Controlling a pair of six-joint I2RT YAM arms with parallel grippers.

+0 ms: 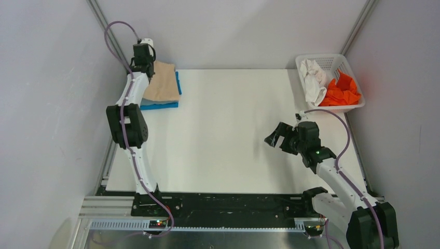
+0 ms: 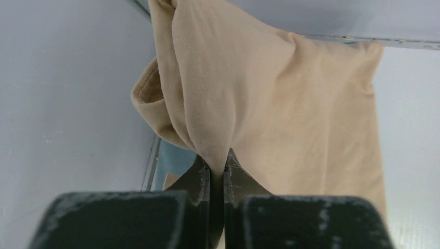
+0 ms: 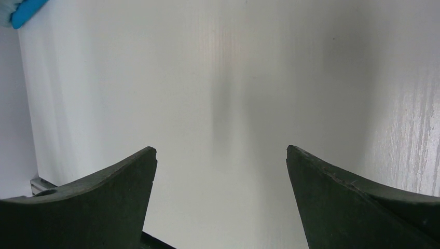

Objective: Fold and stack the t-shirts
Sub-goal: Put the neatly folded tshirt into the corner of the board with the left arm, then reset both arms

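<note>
A folded tan t-shirt lies on top of a bright blue t-shirt at the table's far left. My left gripper is shut on a pinched fold of the tan t-shirt at its far left edge; its fingertips clamp the cloth. A white t-shirt and an orange t-shirt lie crumpled in the white lattice basket at the far right. My right gripper is open and empty, hovering over the bare table at the right. The grey-blue t-shirt lies between the tan and bright blue ones.
Grey walls stand close on the left and right of the white table. The metal frame rail runs along the near edge by the arm bases. A corner of blue cloth shows at the top left of the right wrist view.
</note>
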